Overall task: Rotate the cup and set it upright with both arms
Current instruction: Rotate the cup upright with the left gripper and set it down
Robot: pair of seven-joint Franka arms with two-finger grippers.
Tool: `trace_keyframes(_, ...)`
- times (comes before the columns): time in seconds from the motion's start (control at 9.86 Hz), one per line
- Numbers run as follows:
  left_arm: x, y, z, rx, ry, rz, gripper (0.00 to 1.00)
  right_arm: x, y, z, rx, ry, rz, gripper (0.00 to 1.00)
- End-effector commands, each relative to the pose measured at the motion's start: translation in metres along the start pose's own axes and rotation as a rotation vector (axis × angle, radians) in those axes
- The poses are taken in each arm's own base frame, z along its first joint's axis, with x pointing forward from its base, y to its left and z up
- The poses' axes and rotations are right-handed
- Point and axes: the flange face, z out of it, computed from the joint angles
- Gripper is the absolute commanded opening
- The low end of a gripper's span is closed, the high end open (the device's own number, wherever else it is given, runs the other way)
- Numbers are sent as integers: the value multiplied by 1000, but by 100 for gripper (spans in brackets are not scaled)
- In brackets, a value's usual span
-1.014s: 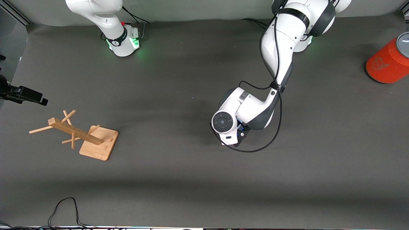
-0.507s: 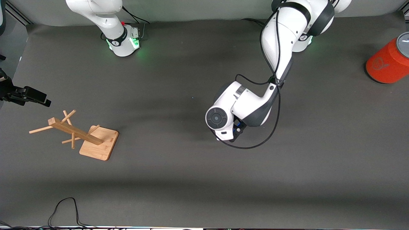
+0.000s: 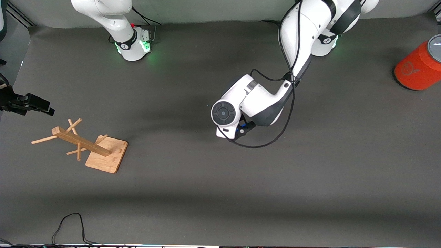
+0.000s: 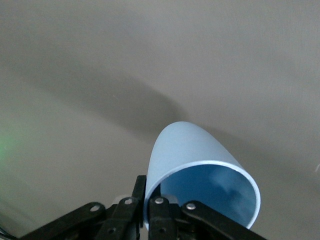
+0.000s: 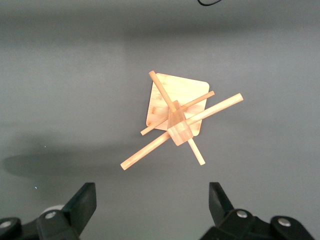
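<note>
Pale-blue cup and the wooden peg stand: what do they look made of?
Small pale-blue tapered cup, pinched at the rim in the left hand: likely plastic, with a thin wall and an even matte sheen. Light wooden peg stand: unpainted wood, possibly bamboo, with visible grain and a smooth finish.

Left arm (image 3: 296,38): enters at the upper right of the front view, slopes down toward the frame's centre, elbow bent, black cable looping beneath the wrist.
Left wrist (image 3: 224,113): round black-capped joint just above the frame's centre, facing the camera.
Left gripper (image 4: 145,210): low centre of the left wrist view, held in the air, fingers (image 4: 159,212) pressed together on the rim of the cup (image 4: 192,165).
Right arm (image 3: 113,20): upper left of the front view, rising out of frame from its green-lit base.
Right gripper (image 5: 152,205): bottom edge of the right wrist view, fingers (image 5: 82,202) spread wide apart, nothing between them, in the air.
</note>
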Motion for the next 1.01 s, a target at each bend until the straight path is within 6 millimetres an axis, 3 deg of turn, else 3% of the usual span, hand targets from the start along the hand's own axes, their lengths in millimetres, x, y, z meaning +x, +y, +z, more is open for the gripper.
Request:
trace_keyframes(0.0, -31, -50, 10, -53, 33, 221, 0, -4, 4, -1, -12, 10, -12, 100)
trace_keyframes(0.1, -42, -58, 18, -98, 81, 228, 0, -4, 5, -1, -12, 9, -11, 100)
trace_keyframes(0.61, -41, -56, 62, -147, 129, 228, 0, -3, 5, 2, -47, 5, -25, 100)
trace_keyframes(0.71, -41, -57, 63, -140, 124, 226, 10, -3, 2, 0, -59, 10, -35, 100)
trace_keyframes(0.81, -43, -56, 64, -136, 123, 227, 82, -4, 2, -1, -59, 13, -38, 100)
trace_keyframes(0.91, -45, -55, 66, -131, 123, 232, 100, -3, 3, -2, -60, 17, -37, 100)
